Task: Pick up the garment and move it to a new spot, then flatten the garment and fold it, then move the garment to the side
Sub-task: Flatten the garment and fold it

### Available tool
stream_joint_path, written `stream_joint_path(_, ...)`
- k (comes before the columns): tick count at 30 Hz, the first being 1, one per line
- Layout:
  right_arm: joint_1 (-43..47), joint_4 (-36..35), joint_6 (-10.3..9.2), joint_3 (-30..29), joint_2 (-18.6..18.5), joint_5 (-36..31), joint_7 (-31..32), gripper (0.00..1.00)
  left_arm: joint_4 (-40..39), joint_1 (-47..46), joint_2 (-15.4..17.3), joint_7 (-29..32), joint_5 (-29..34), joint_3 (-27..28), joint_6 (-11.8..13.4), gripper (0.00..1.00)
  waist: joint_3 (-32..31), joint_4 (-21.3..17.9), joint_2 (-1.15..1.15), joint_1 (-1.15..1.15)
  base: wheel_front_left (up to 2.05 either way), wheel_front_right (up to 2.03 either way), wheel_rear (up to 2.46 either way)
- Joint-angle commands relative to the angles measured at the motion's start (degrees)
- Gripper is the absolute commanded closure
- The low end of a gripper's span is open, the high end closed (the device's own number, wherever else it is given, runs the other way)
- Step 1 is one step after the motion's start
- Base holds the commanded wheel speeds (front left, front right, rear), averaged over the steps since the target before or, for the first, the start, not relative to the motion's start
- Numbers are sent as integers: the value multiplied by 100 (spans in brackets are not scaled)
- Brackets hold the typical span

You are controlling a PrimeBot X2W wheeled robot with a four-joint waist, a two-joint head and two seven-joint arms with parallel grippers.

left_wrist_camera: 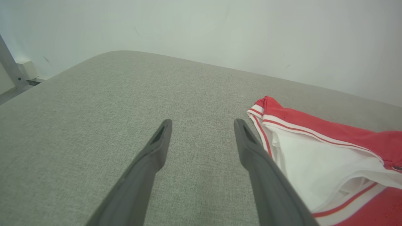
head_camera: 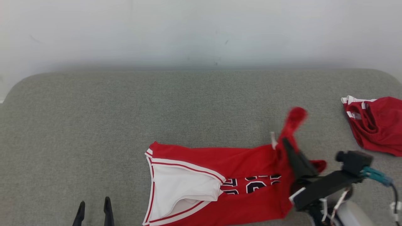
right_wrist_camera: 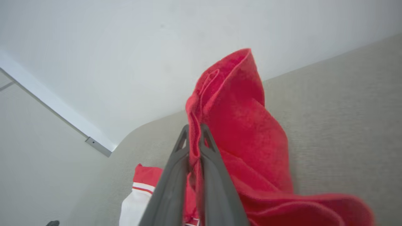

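Red sports jersey [head_camera: 251,160] with white sleeve and black lettering, lying at the near edge of the grey fabric-covered bench [head_camera: 94,125] | right pincer [head_camera: 285,142] clamped on a lifted red fold at its right end | left pincer [head_camera: 95,201] spread, holding nothing, just left of the sleeve | smaller white-trimmed red garment [head_camera: 377,125] well apart, far right

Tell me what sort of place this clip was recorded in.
Probably an indoor test setup for folding clothes: a wide grey fabric-covered surface against a plain white wall, with the garment and a smaller red garment on it.
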Motion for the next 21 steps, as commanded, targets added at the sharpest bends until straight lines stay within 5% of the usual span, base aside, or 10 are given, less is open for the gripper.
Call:
stream_joint_path(1,41,-100,7,60,94,22,68,100,18,17,-3,-18,-64,-10,25,0,-23,48,0,0,0,0,0)
stream_joint_path(11,-234,-33,7,726,1259,-279,415,100,190,-140,-4,-18,-131,-324,43,0,-112,497,0,0,0,0,0)
stream_joint_path(21,-878,1060,7,1339,1533,3,26,100,392,-413,-4,-18,-225,-673,32,0,-23,966,0,0,0,0,0)
